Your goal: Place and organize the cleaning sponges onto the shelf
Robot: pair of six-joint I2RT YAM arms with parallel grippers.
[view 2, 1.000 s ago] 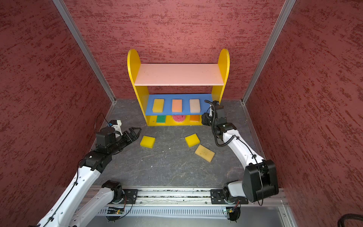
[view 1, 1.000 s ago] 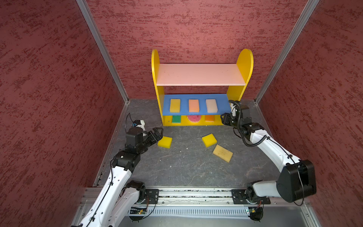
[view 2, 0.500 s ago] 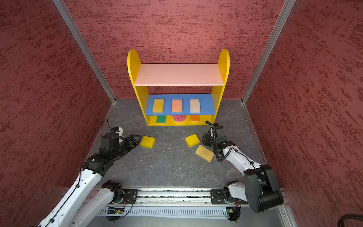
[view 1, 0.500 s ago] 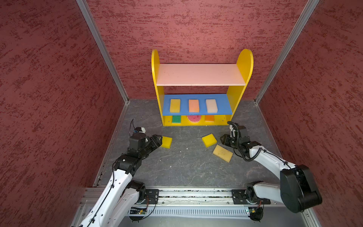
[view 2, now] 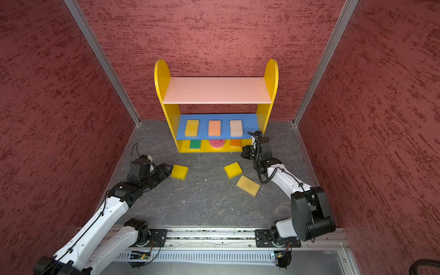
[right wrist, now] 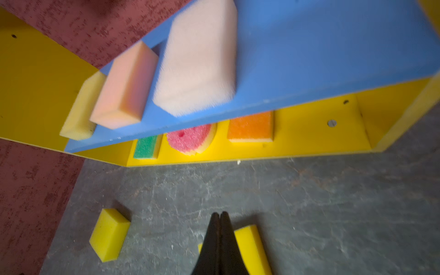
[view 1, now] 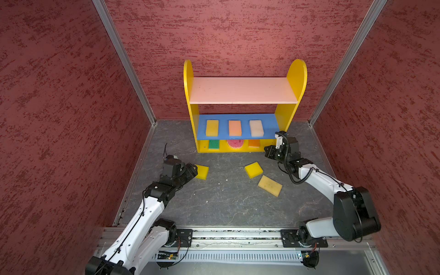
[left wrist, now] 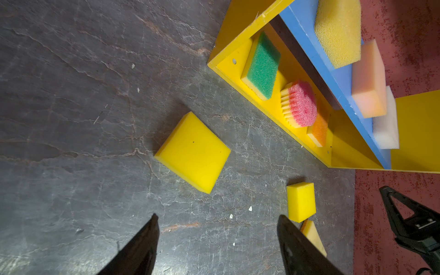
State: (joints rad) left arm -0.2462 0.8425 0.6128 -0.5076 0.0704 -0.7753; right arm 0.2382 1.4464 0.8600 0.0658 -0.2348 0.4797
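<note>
On the worktop (view 1: 226,204), picture middle: left yellow sponge (view 1: 202,172), middle yellow sponge (view 1: 253,169), tan sponge (view 1: 270,185), not shelved yet.
Shelf (view 1: 295,78): six sponges (view 1: 235,127) in neat rows.
Left claw (left wrist: 217,217): wide, aimed at left yellow sponge to grab it.
Right claw (right wrist: 220,215): pinched shut, empty, by the shelf.

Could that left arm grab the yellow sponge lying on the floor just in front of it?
Probably yes. The left claw is open and pointed at the yellow sponge, which lies flat on the floor just ahead of it, with nothing between them.
</note>
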